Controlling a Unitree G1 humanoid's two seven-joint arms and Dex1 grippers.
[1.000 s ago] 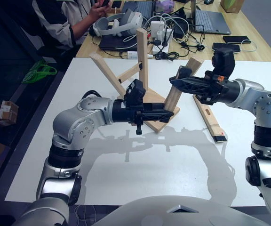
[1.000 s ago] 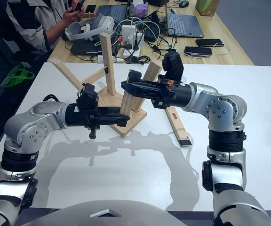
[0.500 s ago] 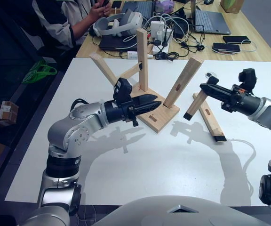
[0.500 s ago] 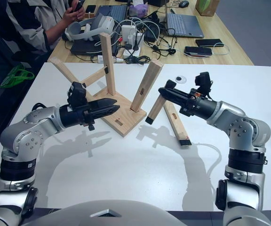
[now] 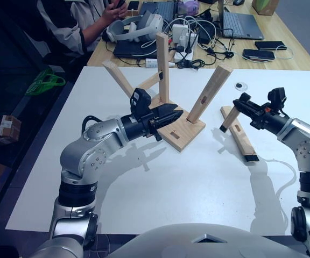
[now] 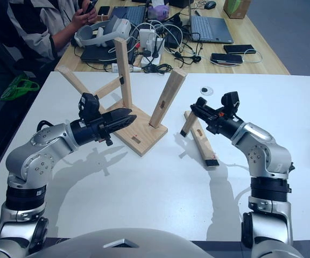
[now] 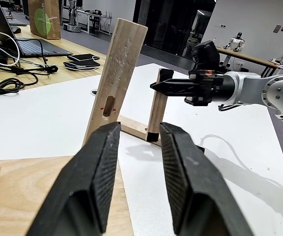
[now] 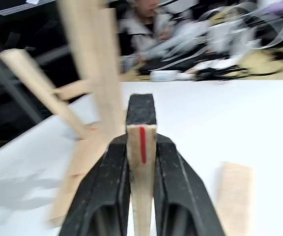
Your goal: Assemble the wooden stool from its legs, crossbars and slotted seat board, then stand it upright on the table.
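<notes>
Roughly halfway, I judged: the pale smooth slotted seat board (image 5: 184, 133) lay upturned on the white table (image 5: 144, 183) with three squared wooden legs (image 5: 209, 92) socketed, my right claw (image 5: 239, 101) clamped a black-tipped wooden bar (image 5: 229, 119) at its 3 o'clock near a loose leg (image 5: 241, 137), and my left claw (image 5: 172, 114) gaped empty over the board.

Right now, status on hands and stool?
Left hand open over seat board. Right hand shut on stick. Board flat, three legs up, one crossbar fitted. Second stick loose on table beside right hand.
</notes>
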